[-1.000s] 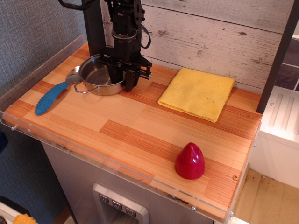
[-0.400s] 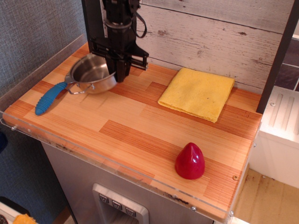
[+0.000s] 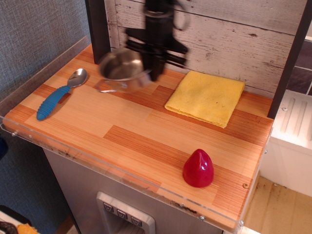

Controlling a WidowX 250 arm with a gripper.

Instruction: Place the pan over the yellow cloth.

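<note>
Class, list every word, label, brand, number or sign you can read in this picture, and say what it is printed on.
None: no readable text shows on the pan, yellow cloth, spoon, red object or gripper.

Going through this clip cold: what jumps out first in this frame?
The motion-blurred black gripper at the back of the table, carrying the shiny pan lifted off the wood and tilted. To its right the yellow cloth lies flat and bare near the wall. A glossy red egg-shaped object stands alone at the front right, and a blue-handled spoon lies at the left edge.
</note>
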